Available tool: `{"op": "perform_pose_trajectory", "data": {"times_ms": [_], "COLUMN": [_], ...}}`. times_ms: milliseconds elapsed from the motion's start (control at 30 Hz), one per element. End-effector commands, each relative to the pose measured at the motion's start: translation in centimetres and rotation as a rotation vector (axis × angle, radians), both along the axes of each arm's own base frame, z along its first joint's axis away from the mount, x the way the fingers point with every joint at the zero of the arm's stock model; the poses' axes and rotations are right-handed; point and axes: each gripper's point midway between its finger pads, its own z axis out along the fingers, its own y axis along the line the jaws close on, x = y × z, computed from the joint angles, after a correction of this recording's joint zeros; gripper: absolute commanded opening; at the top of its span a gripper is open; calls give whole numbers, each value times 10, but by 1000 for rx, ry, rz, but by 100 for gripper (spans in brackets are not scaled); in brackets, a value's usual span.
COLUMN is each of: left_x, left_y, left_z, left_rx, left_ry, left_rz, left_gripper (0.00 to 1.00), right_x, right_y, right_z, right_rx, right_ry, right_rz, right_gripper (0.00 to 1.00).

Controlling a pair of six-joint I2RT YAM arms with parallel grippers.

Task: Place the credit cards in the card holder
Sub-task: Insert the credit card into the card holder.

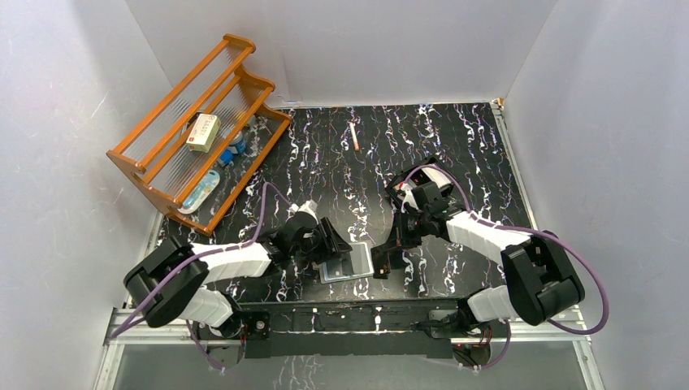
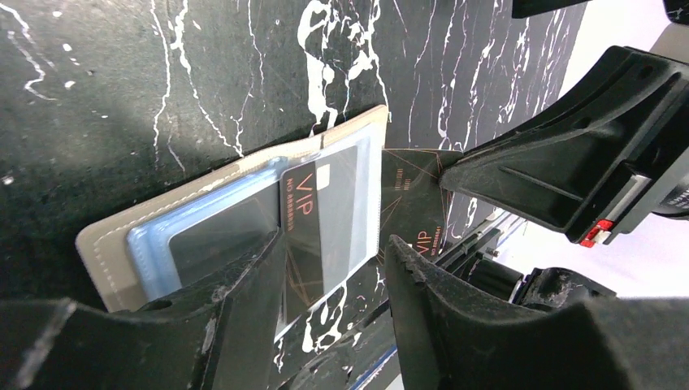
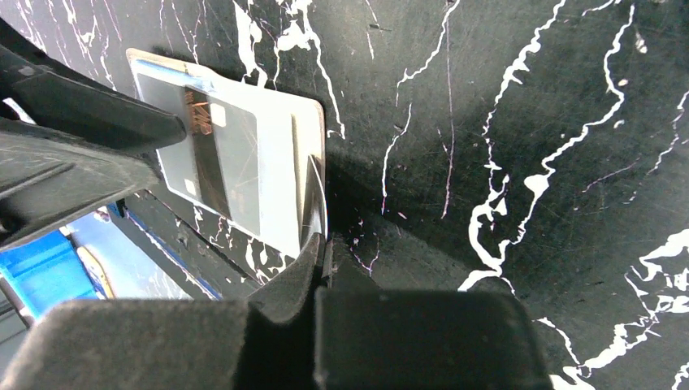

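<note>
The card holder [image 1: 351, 262] lies open near the table's front edge, grey-brown outside [image 2: 114, 236] and pale blue inside. One dark credit card with "VIP" print [image 2: 305, 219] sits in its pocket. A second dark VIP card [image 2: 414, 203] is tilted at the holder's right edge, and my right gripper [image 3: 325, 248] is shut on it; it shows edge-on [image 3: 315, 195] in the right wrist view. My left gripper [image 2: 335, 242] stands open over the holder's near end, with nothing gripped between its fingers. The two grippers [image 1: 329, 244] [image 1: 382, 262] flank the holder.
A wooden rack [image 1: 199, 122] stands at the back left with a cream box [image 1: 203, 132] and small items in it. A thin orange stick [image 1: 354, 136] lies at the back middle. The table's front edge and rail [image 1: 349, 313] run just in front of the holder.
</note>
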Motion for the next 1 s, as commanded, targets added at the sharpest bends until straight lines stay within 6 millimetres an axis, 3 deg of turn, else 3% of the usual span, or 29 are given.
{"op": "perform_pose_trajectory", "data": {"times_ms": [0, 367, 800, 967], "left_x": [-1, -6, -16, -15], "left_y": [15, -2, -47, -51], "left_z": [6, -4, 11, 9], "left_rx": [79, 59, -27, -6], "left_ry": [-23, 17, 23, 22], "left_rz": [13, -38, -147, -157], "left_gripper": [47, 48, 48, 48], "right_x": [4, 2, 0, -2], "right_y": [-5, -4, -2, -1], "right_z": [2, 4, 0, -2], "right_rx": [-26, -9, 0, 3], "right_ry": [-35, -34, -19, -11], "right_rz": [-13, -20, -40, -45], "right_gripper": [0, 0, 0, 0]}}
